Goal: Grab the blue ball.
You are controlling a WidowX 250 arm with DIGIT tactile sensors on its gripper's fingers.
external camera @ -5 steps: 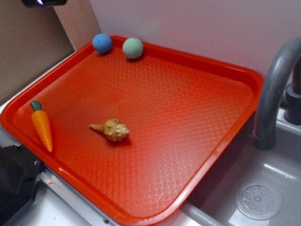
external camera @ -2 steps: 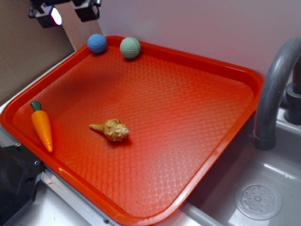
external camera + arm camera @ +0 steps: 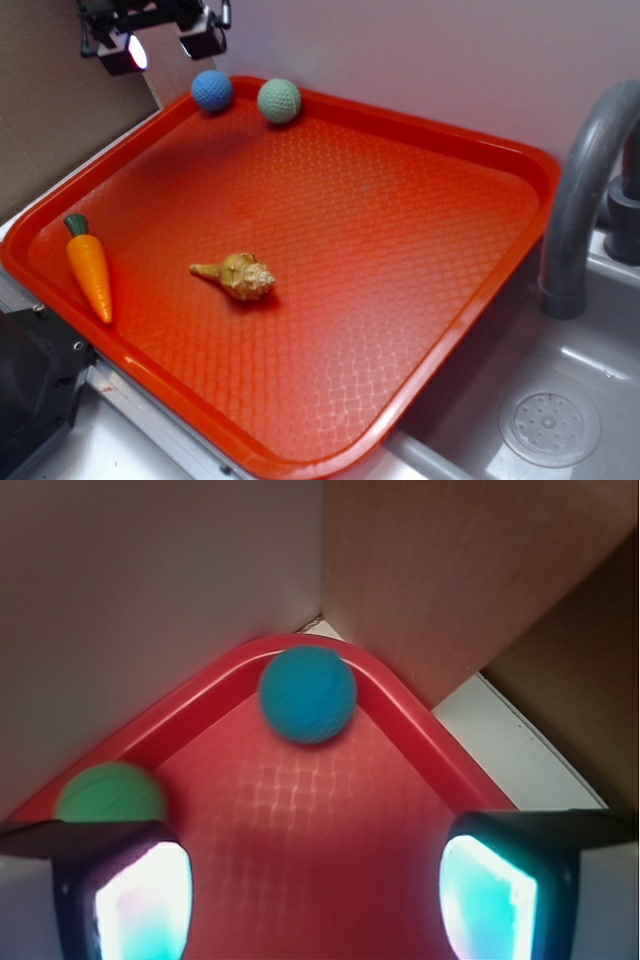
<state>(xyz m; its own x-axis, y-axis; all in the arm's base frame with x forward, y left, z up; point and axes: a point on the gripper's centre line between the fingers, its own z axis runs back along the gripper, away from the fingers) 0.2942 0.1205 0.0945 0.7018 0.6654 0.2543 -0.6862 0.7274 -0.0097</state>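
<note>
The blue ball (image 3: 212,90) rests in the far left corner of the red tray (image 3: 480,150), touching its rim. In the wrist view the blue ball (image 3: 308,694) sits ahead in the tray's corner (image 3: 420,745), centred between my fingers but beyond them. My gripper (image 3: 165,45) hovers above and to the left of the ball, open, with nothing between its glowing pads (image 3: 145,900). The gripper (image 3: 315,900) spans bare tray floor.
A pale green ball (image 3: 279,101) lies just right of the blue one, also seen as the green ball (image 3: 110,795). A toy carrot (image 3: 88,268) and a tan shell (image 3: 238,276) lie on the tray. A grey faucet (image 3: 585,180) and sink (image 3: 550,425) stand right. Walls close the corner.
My gripper has come down into view at the top left and moved right, toward the blue ball. The ball shifted slightly in the corner.
</note>
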